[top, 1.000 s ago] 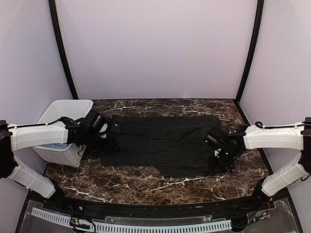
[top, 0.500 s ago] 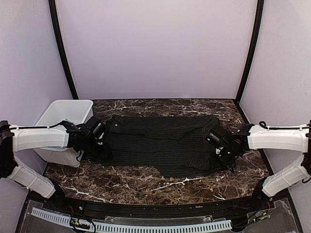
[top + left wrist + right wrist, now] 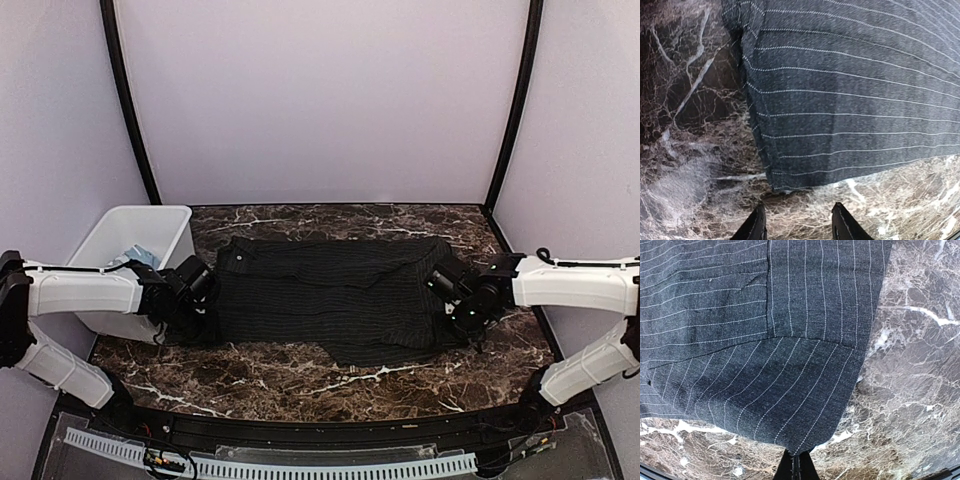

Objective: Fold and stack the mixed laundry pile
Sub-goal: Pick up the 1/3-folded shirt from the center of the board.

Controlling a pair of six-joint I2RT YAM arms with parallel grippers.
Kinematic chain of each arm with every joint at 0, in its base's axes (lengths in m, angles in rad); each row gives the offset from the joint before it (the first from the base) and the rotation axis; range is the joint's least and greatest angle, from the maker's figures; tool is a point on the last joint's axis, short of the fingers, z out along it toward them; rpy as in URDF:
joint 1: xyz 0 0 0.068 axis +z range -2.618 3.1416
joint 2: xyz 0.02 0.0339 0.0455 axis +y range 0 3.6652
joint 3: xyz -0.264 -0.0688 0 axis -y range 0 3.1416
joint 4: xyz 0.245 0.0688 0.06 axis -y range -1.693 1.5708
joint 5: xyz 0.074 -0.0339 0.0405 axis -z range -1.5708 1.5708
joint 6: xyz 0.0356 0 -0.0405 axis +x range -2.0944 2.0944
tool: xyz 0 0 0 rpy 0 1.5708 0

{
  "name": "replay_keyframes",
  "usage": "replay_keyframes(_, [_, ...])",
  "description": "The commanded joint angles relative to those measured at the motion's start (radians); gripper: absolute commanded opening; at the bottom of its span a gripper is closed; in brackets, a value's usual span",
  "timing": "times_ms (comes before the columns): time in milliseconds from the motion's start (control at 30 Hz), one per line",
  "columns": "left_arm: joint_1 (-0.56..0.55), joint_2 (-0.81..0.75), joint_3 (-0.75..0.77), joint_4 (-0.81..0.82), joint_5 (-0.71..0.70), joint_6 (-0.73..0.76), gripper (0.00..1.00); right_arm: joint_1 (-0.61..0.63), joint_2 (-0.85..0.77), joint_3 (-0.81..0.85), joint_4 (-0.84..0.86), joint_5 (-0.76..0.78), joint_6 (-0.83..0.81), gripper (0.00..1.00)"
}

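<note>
Marble tabletop [image 3: 300, 375] is dark brown with white veins. From the top view I get the whole black pinstriped shirt [image 3: 330, 290] spread flat mid-table, plus the light blue T-shirt [image 3: 140, 252] down in the white bin [image 3: 100, 240] on the left. The wrist cams only show edges. The left gripper [image 3: 799, 212] has its fingers apart over bare marble, just short of the hem. The right gripper [image 3: 796, 462] is squeezed together at a shirt corner, and I can't tell if any cloth's caught. A bare strip of marble runs along the near side.
</note>
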Motion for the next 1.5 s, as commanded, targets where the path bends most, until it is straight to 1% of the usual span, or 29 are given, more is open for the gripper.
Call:
replay_keyframes(0, [-0.004,0.033,-0.009,0.028,0.006,-0.016,0.43,-0.002,-0.030,0.024,-0.025,0.030,-0.003,0.00])
replay_keyframes(100, [-0.004,0.058,0.002,0.047,-0.006,-0.022,0.41,-0.002,-0.040,0.021,-0.032,0.034,0.000,0.00])
replay_keyframes(167, [-0.004,0.070,0.006,0.058,-0.011,-0.023,0.38,-0.004,-0.047,0.017,-0.032,0.033,0.001,0.00])
replay_keyframes(333, [-0.004,0.082,0.010,0.064,-0.029,-0.025,0.25,-0.004,-0.060,0.012,-0.034,0.035,0.006,0.00])
replay_keyframes(467, [-0.004,0.077,0.012,0.045,-0.052,-0.033,0.21,-0.005,-0.068,0.017,-0.040,0.043,0.009,0.00])
replay_keyframes(533, [-0.004,0.074,0.015,0.021,-0.076,-0.042,0.22,-0.005,-0.069,0.017,-0.040,0.043,0.008,0.00])
replay_keyframes(567, [-0.004,0.072,0.018,0.009,-0.087,-0.055,0.28,-0.005,-0.069,0.017,-0.040,0.040,0.008,0.00])
replay_keyframes(633, [-0.004,0.065,0.029,-0.027,-0.108,-0.068,0.37,-0.005,-0.071,0.015,-0.038,0.040,0.007,0.00])
replay_keyframes(733, [-0.004,0.049,0.033,-0.053,-0.126,-0.080,0.38,-0.005,-0.070,0.015,-0.037,0.038,0.005,0.00])
replay_keyframes(800, [-0.004,0.042,0.028,-0.035,-0.132,-0.072,0.37,-0.005,-0.068,0.012,-0.032,0.037,0.004,0.00])
replay_keyframes(1000, [-0.004,0.102,0.046,0.024,-0.101,-0.039,0.25,-0.004,-0.076,0.015,-0.038,0.043,0.007,0.00])
replay_keyframes(1100, [-0.004,0.107,0.049,0.052,-0.097,-0.031,0.21,-0.006,-0.079,0.015,-0.041,0.043,0.011,0.00])
replay_keyframes(1133, [-0.004,0.111,0.051,0.053,-0.096,-0.028,0.19,-0.005,-0.081,0.015,-0.042,0.043,0.010,0.00])
replay_keyframes(1233, [-0.004,0.118,0.057,0.053,-0.094,-0.021,0.16,-0.006,-0.083,0.014,-0.041,0.045,0.011,0.00])
replay_keyframes(1300, [-0.004,0.120,0.056,0.053,-0.092,-0.018,0.12,-0.006,-0.083,0.017,-0.042,0.046,0.011,0.00])
replay_keyframes(1367, [-0.004,0.120,0.055,0.049,-0.089,-0.022,0.05,-0.007,-0.086,0.017,-0.043,0.047,0.011,0.00])
replay_keyframes(1433, [-0.004,0.115,0.059,0.035,-0.081,-0.023,0.01,-0.005,-0.091,0.018,-0.047,0.048,0.012,0.00])
replay_keyframes(1467, [-0.004,0.107,0.065,0.017,-0.078,-0.023,0.00,-0.006,-0.097,0.020,-0.051,0.050,0.015,0.00])
